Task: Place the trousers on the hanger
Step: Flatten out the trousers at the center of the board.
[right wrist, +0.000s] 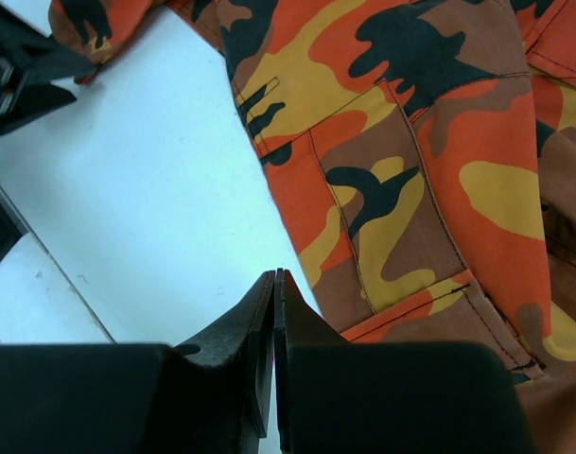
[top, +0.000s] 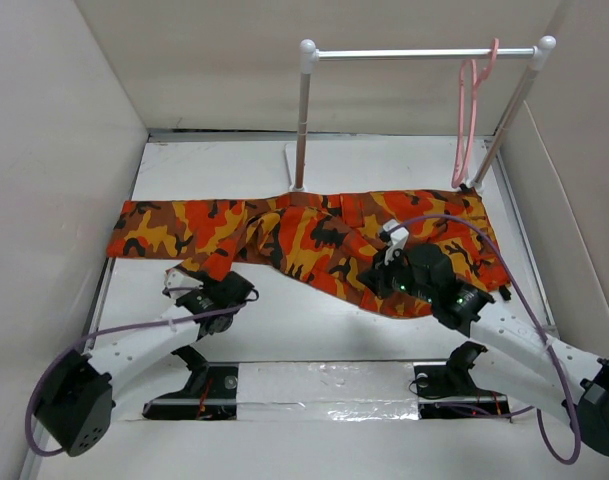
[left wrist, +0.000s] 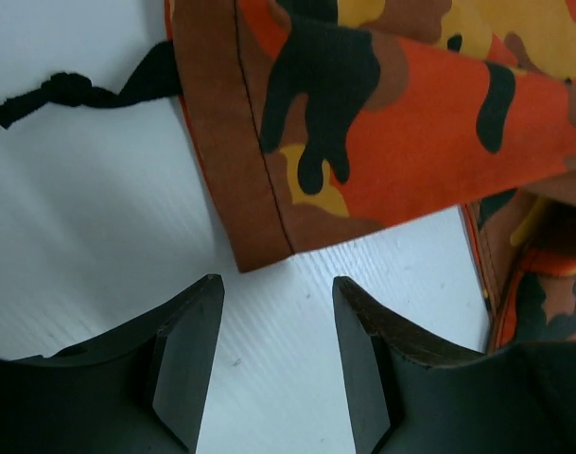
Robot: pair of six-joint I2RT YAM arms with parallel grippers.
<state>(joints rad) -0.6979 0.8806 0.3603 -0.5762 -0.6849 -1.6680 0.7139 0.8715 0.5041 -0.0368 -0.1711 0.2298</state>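
The camouflage trousers (top: 314,235) lie spread flat across the table, waist to the right. The pink hanger (top: 470,110) hangs by its hook from the right end of the white rail. My left gripper (top: 212,285) is open and empty at the trousers' near left edge. In the left wrist view its jaws (left wrist: 276,288) stand apart just short of a brown hem corner (left wrist: 259,227), with a black drawstring (left wrist: 70,90) to the left. My right gripper (top: 376,282) is over the trousers' near edge. In the right wrist view its jaws (right wrist: 274,276) are shut on nothing beside the cloth (right wrist: 410,189).
A white rail (top: 424,52) on two posts stands at the back, behind the trousers. Tall beige walls (top: 54,150) close in the left, right and back. A taped strip (top: 324,385) runs between the arm bases at the near edge.
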